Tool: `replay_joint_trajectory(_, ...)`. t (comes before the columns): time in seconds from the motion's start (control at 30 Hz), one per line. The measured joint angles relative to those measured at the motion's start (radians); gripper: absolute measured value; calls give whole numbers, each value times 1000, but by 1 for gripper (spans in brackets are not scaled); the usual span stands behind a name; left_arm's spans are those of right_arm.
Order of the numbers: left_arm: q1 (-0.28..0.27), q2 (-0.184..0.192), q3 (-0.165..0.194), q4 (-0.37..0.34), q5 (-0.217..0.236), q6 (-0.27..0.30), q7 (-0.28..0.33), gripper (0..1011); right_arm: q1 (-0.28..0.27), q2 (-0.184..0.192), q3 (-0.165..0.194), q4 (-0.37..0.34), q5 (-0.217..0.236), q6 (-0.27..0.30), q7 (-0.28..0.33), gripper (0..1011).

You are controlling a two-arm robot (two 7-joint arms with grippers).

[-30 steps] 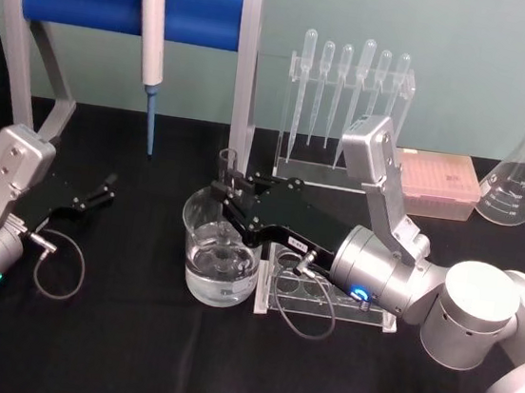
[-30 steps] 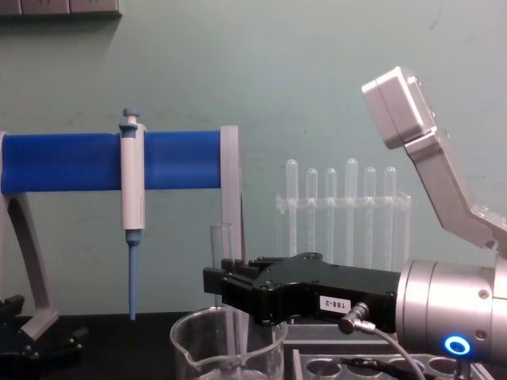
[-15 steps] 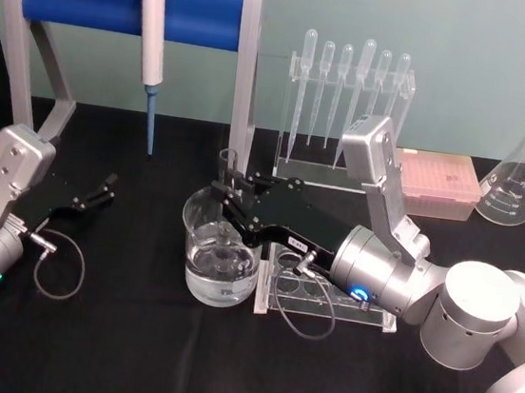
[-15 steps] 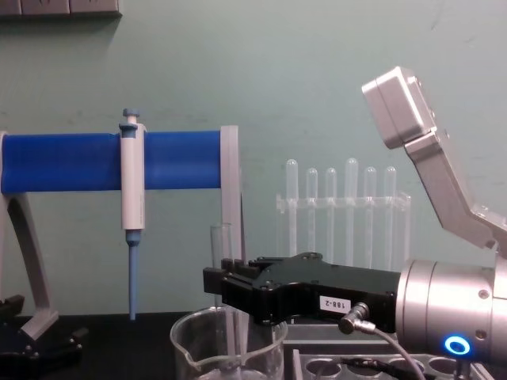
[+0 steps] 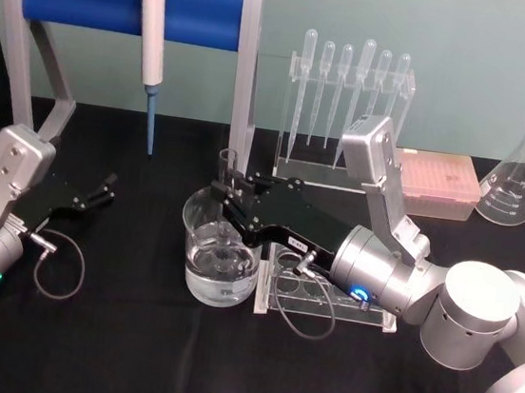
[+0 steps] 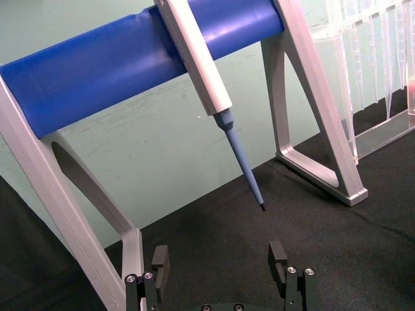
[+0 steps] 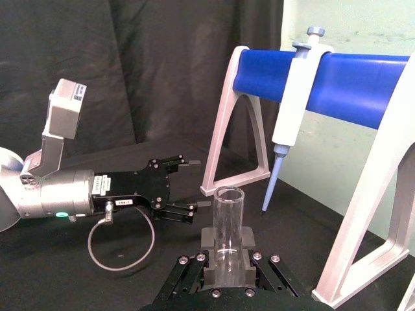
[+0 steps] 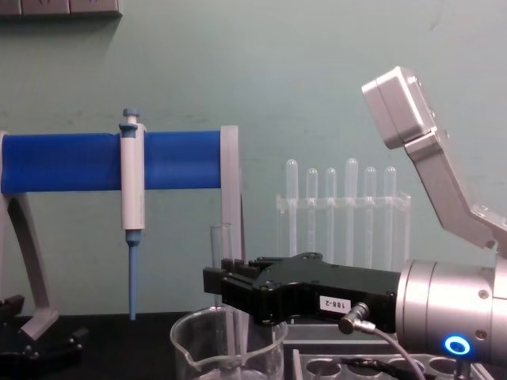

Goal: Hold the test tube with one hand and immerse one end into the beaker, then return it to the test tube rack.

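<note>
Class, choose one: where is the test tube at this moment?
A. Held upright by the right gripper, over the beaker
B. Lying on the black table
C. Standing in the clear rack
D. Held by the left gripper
A: the right gripper is shut on the test tube, which stands upright with its lower end down inside the beaker.
</note>
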Motion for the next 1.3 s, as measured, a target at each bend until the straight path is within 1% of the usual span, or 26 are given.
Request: replay_joint_trajectory(1.3, 0, 0, 0, 0, 0, 0, 0, 1000, 0, 0, 0, 0, 0, 0, 0, 224)
